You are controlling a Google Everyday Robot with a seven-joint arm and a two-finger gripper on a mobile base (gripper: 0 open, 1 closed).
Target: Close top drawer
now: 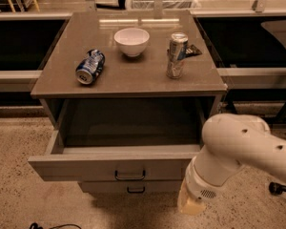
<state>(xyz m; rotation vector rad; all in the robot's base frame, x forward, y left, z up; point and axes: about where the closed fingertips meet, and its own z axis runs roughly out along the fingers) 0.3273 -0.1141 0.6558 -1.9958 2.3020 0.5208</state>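
Note:
The top drawer (109, 168) of the grey-brown cabinet is pulled far out and looks empty inside. Its flat front faces me, with a small dark bail handle (130, 175) at the middle. The handle of a lower drawer (135, 190) shows just beneath it. My white arm (238, 149) comes in from the right and bends down in front of the drawer's right end. My gripper (193, 204) hangs in front of the drawer front's right corner, at about drawer height, and shows only as a cream-coloured tip.
On the cabinet top (133, 75) are a blue can (90, 67) lying on its side, a white bowl (131, 41) and an upright silver can (177, 55) with a dark wrapper behind it. Low shelving runs along both sides. A cable lies on the speckled floor at bottom left.

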